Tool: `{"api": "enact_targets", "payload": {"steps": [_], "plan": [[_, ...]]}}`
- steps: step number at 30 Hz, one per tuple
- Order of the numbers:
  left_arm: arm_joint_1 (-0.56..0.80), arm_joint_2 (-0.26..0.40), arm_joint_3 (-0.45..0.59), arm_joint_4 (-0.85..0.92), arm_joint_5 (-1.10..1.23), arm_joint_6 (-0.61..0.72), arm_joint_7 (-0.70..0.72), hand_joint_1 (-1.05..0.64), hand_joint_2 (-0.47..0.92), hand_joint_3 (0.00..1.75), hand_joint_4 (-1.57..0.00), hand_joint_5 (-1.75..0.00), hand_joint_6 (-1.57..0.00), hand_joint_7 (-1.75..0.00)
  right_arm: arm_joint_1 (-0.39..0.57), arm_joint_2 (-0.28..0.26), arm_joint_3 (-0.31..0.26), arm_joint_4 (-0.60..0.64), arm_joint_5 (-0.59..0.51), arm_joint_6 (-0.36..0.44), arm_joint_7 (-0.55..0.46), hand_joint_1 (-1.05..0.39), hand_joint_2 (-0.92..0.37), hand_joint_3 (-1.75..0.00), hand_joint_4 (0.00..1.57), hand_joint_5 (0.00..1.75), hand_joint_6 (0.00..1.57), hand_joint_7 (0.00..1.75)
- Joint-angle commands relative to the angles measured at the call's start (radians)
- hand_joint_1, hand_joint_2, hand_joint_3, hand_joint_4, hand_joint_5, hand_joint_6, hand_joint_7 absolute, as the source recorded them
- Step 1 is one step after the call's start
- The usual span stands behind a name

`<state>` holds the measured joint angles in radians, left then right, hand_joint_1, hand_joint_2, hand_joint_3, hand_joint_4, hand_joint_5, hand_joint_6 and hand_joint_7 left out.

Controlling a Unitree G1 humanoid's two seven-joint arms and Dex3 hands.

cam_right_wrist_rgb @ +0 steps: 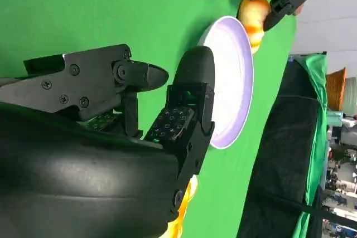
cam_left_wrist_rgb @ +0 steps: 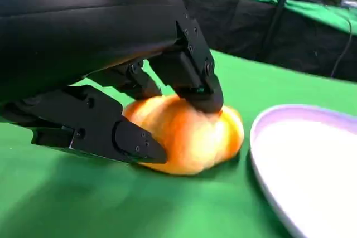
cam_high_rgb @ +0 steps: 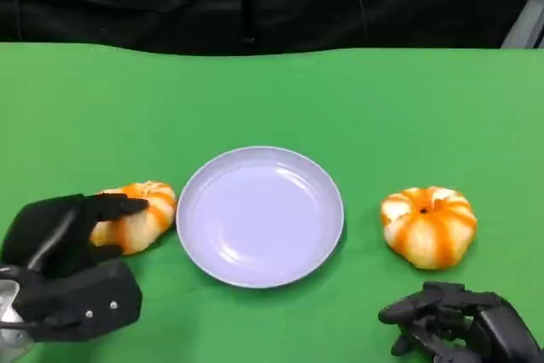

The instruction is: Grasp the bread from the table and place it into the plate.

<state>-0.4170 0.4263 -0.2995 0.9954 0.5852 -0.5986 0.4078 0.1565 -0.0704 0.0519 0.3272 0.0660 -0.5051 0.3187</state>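
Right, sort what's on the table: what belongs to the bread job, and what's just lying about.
Job:
- left bread, on the table beside the plate
- plate, nothing in it
- left hand, fingers on that bread

Lying about:
- right bread, untouched
- right hand, apart from it, holding nothing

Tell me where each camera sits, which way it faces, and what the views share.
Head view: high on the robot, looking down at the table, plate, two breads; both robot hands low in the picture.
Left wrist view: behind the left robot hand, whose fingers touch the left bread, beside the plate's rim.
Right wrist view: behind the right robot hand, turned sideways, facing across the plate.
Shared: all three show the plate and left bread.
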Motion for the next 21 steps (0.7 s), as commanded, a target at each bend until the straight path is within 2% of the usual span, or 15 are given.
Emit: {"api": "enact_targets", "payload": {"steps": [1, 4, 10, 15, 21], "plan": [[-0.004, 0.006, 0.008, 0.026, -0.023, -0.013, -0.012, 0.0, 0.92, 0.09, -0.59, -1.04, -1.24, -0.03, -0.004, -0.007, -0.005, -0.004, 0.001, -0.006, -0.006, -0.04, -0.92, -0.38, 0.78, 1.21, 0.99, 0.53], [-0.006, -0.001, 0.02, 0.041, -0.049, -0.035, -0.011, 0.03, 0.92, 0.08, -0.56, -1.18, -1.26, -0.04, -0.006, -0.007, -0.004, -0.002, 0.002, -0.003, -0.006, -0.04, -0.92, -0.38, 0.77, 1.21, 0.99, 0.53], [-0.01, -0.006, 0.023, 0.057, -0.048, -0.038, 0.018, 0.02, 0.9, 0.04, -0.54, -1.24, -1.27, -0.04, -0.008, -0.007, -0.001, -0.002, -0.01, 0.001, -0.016, -0.05, -0.92, -0.38, 0.77, 1.21, 0.99, 0.53], [-0.007, -0.01, 0.03, 0.054, -0.041, -0.039, 0.066, 0.0, 0.89, 0.02, -0.55, -1.25, -1.27, -0.04, -0.011, -0.004, -0.001, 0.005, -0.008, -0.002, -0.016, -0.04, -0.92, -0.38, 0.77, 1.2, 0.99, 0.54], [-0.007, -0.013, 0.036, 0.06, -0.038, -0.052, 0.135, -0.01, 0.89, 0.01, -0.6, -1.17, -1.27, -0.03, -0.015, -0.003, -0.002, 0.013, -0.008, -0.005, -0.016, -0.04, -0.92, -0.37, 0.76, 1.2, 0.99, 0.54]]}}
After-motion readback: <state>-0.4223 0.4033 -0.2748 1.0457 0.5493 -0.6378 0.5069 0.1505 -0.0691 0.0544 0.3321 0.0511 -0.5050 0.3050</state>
